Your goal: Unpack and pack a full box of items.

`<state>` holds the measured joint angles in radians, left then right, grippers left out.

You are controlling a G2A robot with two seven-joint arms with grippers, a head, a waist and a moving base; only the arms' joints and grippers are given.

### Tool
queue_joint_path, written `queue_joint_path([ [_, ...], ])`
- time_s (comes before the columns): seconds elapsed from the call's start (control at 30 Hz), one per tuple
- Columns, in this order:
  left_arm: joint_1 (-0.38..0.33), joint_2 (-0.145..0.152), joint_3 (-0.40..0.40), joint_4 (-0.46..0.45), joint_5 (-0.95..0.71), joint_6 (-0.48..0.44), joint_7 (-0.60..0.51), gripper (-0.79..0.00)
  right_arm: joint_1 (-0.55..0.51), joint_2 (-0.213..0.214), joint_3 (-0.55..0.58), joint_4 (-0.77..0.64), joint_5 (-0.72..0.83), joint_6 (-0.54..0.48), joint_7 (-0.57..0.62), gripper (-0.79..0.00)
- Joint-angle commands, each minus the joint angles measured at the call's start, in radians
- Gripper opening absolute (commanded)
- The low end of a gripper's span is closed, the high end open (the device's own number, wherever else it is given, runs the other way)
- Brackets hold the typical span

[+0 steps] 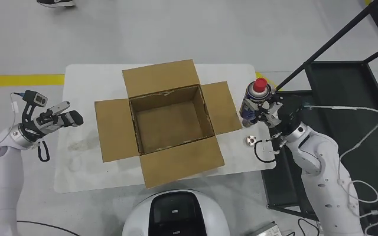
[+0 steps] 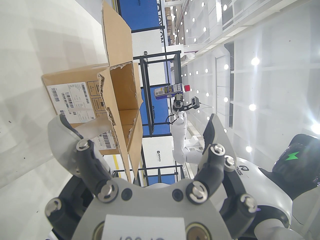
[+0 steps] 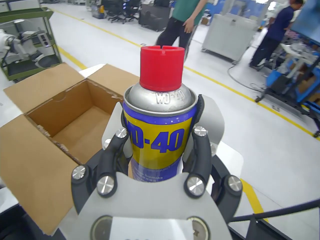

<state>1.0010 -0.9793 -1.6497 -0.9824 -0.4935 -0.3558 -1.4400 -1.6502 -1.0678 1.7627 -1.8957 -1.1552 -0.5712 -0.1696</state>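
**Right gripper (image 3: 162, 116) pinching an upright spray can (image 3: 160, 131) just beside the open, empty cardboard box (image 3: 30, 156).**

Both fingers press on the can's round metal wall below the shoulder, red cap up. The can is held near the table (image 1: 88, 82) edge, outside the box flap on that arm's side. Risk: the smooth wall may slip or twist in the pinch, and the can's base may catch that flap if carried across too low. The right arm is bent at the elbow. The left gripper (image 1: 65, 116) hangs spread and empty, well apart from the box.
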Motion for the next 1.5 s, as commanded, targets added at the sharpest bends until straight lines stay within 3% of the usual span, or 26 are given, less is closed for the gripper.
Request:
queue_joint_path([
  [0.0,0.0,0.0,0.0,0.0,0.0,0.0,0.0,0.0,-0.093,-0.006,0.036,-0.016,-0.021,0.067,-0.125,-0.785],
  [0.2,0.0,0.0,0.0,0.0,0.0,0.0,0.0,0.0,-0.344,-0.025,0.076,-0.048,-0.125,0.158,-0.409,-0.785],
  [0.33,0.0,0.0,0.0,0.0,0.0,0.0,0.0,0.0,-0.432,-0.037,0.025,-0.004,-0.132,0.182,-0.504,-0.785],
  [0.9,0.0,0.0,0.0,0.0,0.0,0.0,0.0,0.0,-0.404,-0.04,0.018,0.0,-0.113,0.194,-0.484,-0.785],
  [1.03,0.0,0.0,0.0,0.0,0.0,0.0,0.0,0.0,-0.356,-0.047,-0.031,0.103,-0.097,0.198,-0.535,-0.785],
  [1.3,0.0,0.0,0.0,0.0,0.0,0.0,0.0,0.0,-0.297,-0.079,-0.19,0.344,-0.145,0.363,-0.733,-0.785],
  [1.47,0.0,0.0,0.0,0.0,0.0,0.0,0.0,0.0,-0.252,-0.094,-0.264,0.475,-0.156,0.376,-0.821,-0.785],
])
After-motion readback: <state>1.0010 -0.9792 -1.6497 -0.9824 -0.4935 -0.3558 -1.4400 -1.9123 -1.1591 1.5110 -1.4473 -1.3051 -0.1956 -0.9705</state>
